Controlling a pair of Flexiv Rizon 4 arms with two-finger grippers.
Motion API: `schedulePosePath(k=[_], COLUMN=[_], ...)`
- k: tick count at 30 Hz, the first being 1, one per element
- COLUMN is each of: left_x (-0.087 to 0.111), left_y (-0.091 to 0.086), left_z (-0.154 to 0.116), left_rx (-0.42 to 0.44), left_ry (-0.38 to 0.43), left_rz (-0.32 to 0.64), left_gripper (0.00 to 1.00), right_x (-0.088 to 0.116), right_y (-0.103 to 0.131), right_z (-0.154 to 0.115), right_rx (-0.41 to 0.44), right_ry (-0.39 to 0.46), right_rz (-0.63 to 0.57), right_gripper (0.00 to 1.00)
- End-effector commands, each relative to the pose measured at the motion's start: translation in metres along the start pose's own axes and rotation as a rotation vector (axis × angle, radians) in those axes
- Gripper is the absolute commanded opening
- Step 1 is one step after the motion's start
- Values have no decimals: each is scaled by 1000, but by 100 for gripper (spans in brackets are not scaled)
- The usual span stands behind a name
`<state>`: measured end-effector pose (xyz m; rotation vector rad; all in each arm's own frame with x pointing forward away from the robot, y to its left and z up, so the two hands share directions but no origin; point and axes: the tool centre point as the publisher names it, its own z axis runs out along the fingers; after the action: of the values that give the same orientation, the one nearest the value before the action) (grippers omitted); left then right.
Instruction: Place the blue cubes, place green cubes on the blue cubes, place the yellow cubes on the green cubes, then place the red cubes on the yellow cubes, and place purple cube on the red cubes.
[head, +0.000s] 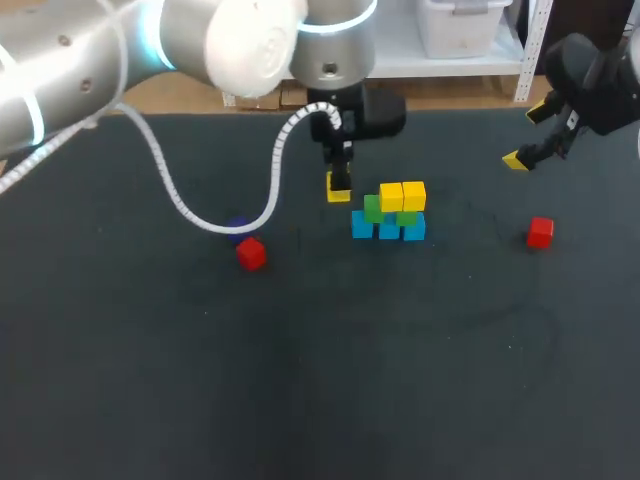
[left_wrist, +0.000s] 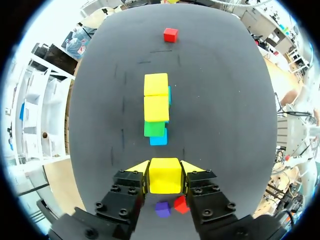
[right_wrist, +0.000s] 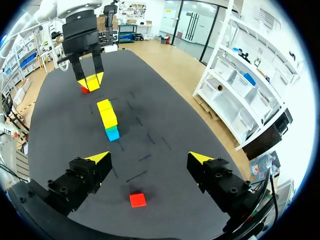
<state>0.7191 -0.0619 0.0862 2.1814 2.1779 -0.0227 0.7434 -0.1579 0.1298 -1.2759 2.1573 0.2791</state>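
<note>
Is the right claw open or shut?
Open. The right gripper has its fingers far apart with nothing between them; a red cube lies on the table beneath it.

Table (head: 300, 380) matt; yellow cube (left_wrist: 165, 175) smooth plastic; left arm (head: 250, 40) glossy.

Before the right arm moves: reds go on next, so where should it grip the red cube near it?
Probably by two opposite side faces, coming straight down. The red cube sits flat and alone on the table, sides free, and the right gripper is open wider than it.
</note>
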Motion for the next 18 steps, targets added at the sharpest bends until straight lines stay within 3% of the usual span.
schedulePosePath(k=[1,10,18], left_x=[-11,-23,-32], left_y=[12,10,11], left_z=[6,14,17], left_rx=[114,192,185], left_ry=[57,47,58], left_rz=[-14,-27,13], left_gripper=[0,0,0], right_x=[0,0,0], right_y=[-1,-1,-1], right_z=[0,0,0], right_rx=[-4,-4,-4], right_ry=[-3,-3,-3], right_rz=[-1,-1,-1], right_gripper=[100,100,100])
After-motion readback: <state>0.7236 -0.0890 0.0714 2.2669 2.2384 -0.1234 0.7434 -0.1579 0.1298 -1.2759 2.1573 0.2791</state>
